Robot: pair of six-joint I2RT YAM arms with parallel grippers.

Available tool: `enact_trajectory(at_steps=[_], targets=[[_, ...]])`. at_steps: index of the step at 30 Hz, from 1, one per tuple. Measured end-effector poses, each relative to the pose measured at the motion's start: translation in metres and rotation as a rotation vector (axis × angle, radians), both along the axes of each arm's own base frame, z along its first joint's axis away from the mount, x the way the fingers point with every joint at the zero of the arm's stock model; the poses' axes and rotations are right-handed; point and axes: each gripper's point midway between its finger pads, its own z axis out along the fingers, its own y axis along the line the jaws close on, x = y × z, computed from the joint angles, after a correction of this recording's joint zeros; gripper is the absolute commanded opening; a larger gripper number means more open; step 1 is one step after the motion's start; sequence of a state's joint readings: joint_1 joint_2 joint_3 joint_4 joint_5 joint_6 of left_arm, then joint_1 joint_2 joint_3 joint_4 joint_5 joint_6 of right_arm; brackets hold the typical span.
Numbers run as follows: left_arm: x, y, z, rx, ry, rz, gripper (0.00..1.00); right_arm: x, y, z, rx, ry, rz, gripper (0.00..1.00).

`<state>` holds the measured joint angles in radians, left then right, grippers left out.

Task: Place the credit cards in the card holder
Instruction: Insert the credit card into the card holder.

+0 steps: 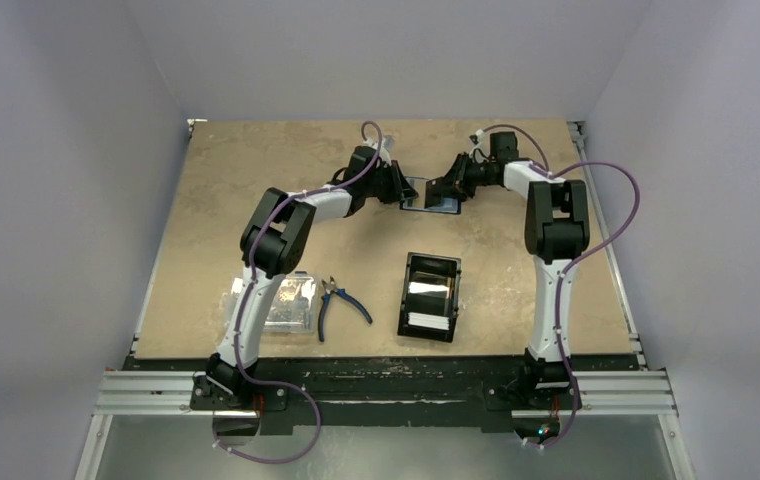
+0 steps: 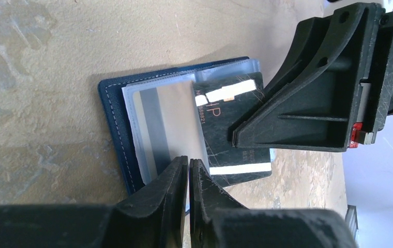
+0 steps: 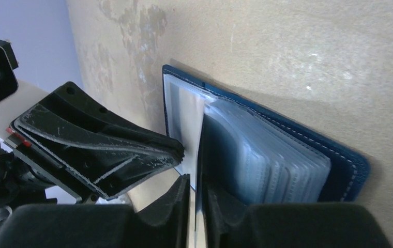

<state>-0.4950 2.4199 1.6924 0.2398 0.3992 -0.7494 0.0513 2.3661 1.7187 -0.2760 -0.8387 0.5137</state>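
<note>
The navy card holder (image 1: 423,203) lies open at the far middle of the table, its clear sleeves fanned up (image 3: 267,155). A pale silver credit card (image 2: 171,124) sits in a sleeve on the left inner face. A black card with white stripes (image 2: 225,129) lies partly across the holder (image 2: 112,119). My left gripper (image 2: 190,165) is slightly open on the thin lower edge of a clear sleeve. My right gripper (image 3: 194,183) straddles the black card's edge with a slim gap on one side, jaws slightly apart. The two grippers (image 1: 401,190) (image 1: 446,190) face each other over the holder.
A black open tray (image 1: 403,300) with pale cards (image 1: 428,322) in it stands near the front middle. Blue-handled pliers (image 1: 341,300) and a clear plastic box (image 1: 286,300) lie to its left. Walls close in on three sides.
</note>
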Motion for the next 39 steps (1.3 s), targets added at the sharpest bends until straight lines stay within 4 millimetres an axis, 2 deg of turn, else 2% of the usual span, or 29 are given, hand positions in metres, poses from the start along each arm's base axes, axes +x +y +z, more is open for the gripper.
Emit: enact_trajectory(at_steps=[3,11,19,23,29,33,39], targets=[[-0.001,0.0,0.001,-0.008,0.009,-0.006,0.18,0.0,0.003,0.003,-0.013,-0.014,0.005,0.36],[-0.004,0.003,0.005,-0.011,0.039,-0.01,0.25,0.001,0.003,0.008,-0.068,-0.048,0.004,0.39],[0.0,0.037,-0.001,0.02,0.081,0.051,0.27,-0.001,-0.003,0.01,-0.133,-0.06,-0.014,0.4],[0.004,0.044,-0.001,0.017,0.083,0.064,0.28,-0.002,-0.007,0.01,-0.158,-0.061,-0.021,0.45],[0.004,0.043,-0.001,0.013,0.079,0.062,0.3,-0.003,-0.009,0.014,-0.176,-0.07,-0.024,0.49],[0.002,0.041,0.001,0.002,0.074,0.05,0.37,-0.003,-0.012,0.015,-0.191,-0.073,-0.032,0.5],[-0.009,0.027,0.009,-0.08,0.091,-0.018,0.45,-0.003,-0.012,0.015,-0.192,-0.073,-0.032,0.5]])
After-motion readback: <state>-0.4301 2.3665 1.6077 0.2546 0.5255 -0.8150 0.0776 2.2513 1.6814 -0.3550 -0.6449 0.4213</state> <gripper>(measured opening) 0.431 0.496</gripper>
